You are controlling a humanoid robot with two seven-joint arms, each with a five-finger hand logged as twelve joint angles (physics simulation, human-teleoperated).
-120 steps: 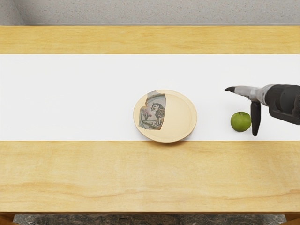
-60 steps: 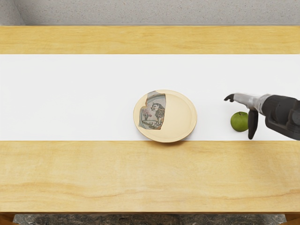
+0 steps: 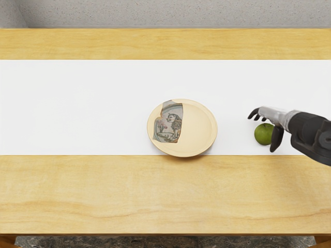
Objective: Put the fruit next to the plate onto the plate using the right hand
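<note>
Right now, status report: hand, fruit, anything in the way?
Right hand at the green apple, fingers open, no grasp yet. Apple on white runner, right of plate. Nothing between them.

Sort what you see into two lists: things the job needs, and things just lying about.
Needed for the job:
apple
plate
right hand, open over the apple

Just there:
white cloth
table
</note>
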